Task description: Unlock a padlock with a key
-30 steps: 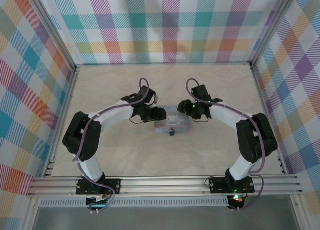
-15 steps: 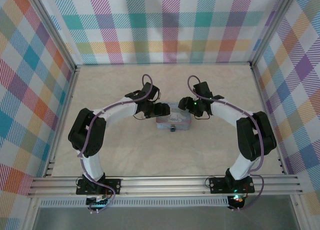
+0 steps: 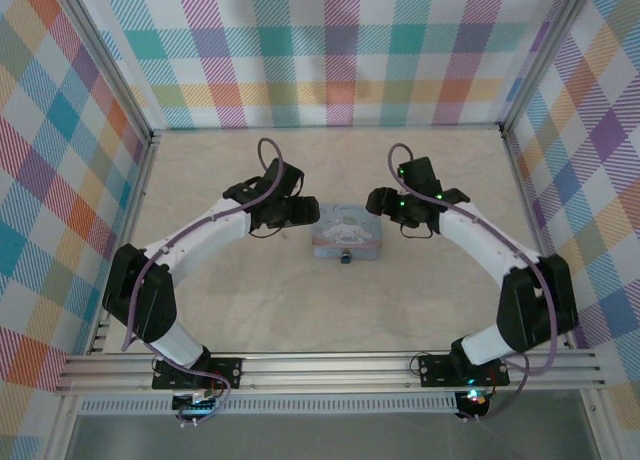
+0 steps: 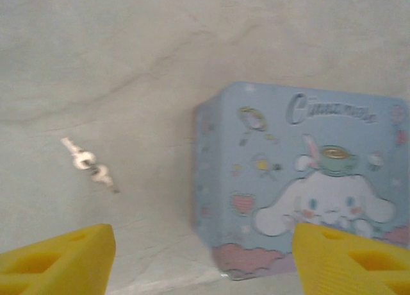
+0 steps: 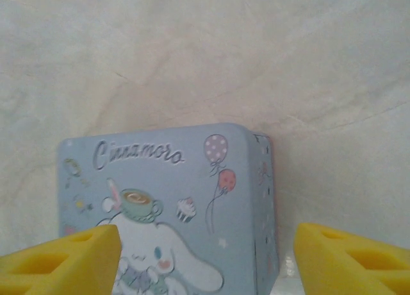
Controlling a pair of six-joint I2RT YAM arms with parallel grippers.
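Note:
A pale blue cartoon-printed tin (image 3: 345, 236) lies flat mid-table. The padlock (image 3: 344, 257), a tiny dark piece, hangs at the tin's near edge. In the left wrist view a small silvery key (image 4: 90, 165) lies on the table left of the tin (image 4: 301, 179). My left gripper (image 3: 303, 212) hovers by the tin's left far corner, its yellow fingers (image 4: 57, 260) spread wide and open (image 4: 202, 263) with nothing between them. My right gripper (image 3: 383, 202) hovers by the right far corner, also open (image 5: 205, 260) and holding nothing, above the tin's right side (image 5: 173, 205).
The pale marbled tabletop (image 3: 440, 300) is ringed by plaid walls (image 3: 330, 50). A metal rail (image 3: 330, 365) runs along the near edge, where both arm bases are bolted.
Both grippers have drawn back off the tin, the left one leftward and the right one rightward, both toward the far side. Their jaws have spread wider. The tin has barely shifted.

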